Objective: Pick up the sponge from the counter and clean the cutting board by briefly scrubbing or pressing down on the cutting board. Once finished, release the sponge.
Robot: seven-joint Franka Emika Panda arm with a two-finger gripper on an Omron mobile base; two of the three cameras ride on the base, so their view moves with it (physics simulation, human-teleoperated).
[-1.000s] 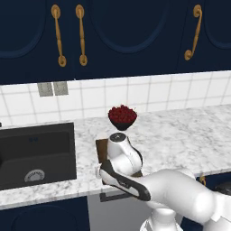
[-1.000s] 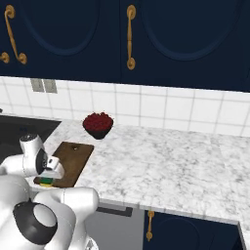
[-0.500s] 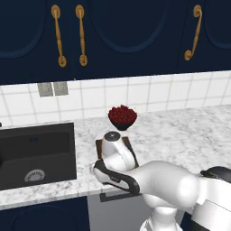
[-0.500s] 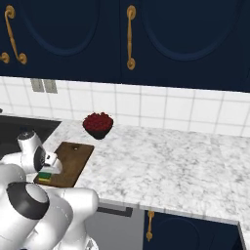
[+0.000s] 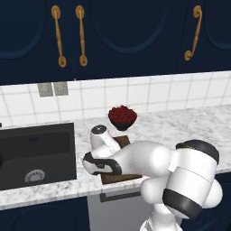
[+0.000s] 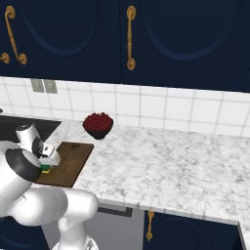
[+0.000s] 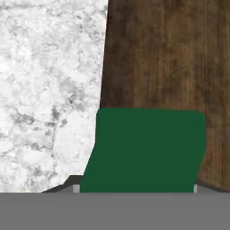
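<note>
Pincer (image 6: pixel 49 163) low at the near left corner of the cutting board (image 6: pixel 71 161), clamped on the sponge (image 7: pixel 146 150); the hand view shows the green top between the finger tips, and in the right base view a sliver of green and yellow sits under the white hand. The sponge hangs over the board's left edge, right beside the bare counter (image 7: pixel 49 90), and whether it presses on the wood cannot be told. My worry: a scrub drifting leftward would slide it off the board onto the marble, and a hard push down could squeeze it out of the fingers. Beyond the board a dark bowl (image 5: pixel 122 117) of red fruit stands near its far end. To the left lies the sink basin (image 5: pixel 36 155), nothing in it but its drain.
</note>
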